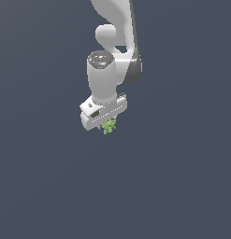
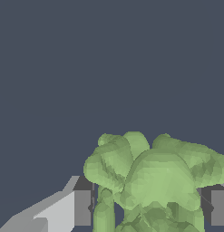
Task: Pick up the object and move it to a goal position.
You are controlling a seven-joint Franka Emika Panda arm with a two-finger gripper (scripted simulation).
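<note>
The object is a small, lumpy light-green thing with knobbly lobes, poking out just under the white hand in the exterior view. In the wrist view the object fills the gap between the two dark fingers, and its lobes reach both pads. My gripper points down and is shut on it; in the wrist view the gripper is centred on the object's lower part. The hand hides the object's upper part in the exterior view. No goal marker shows.
A plain dark blue-grey surface lies all around, with no other object or edge in view. The white arm rises behind the hand toward the top of the exterior view.
</note>
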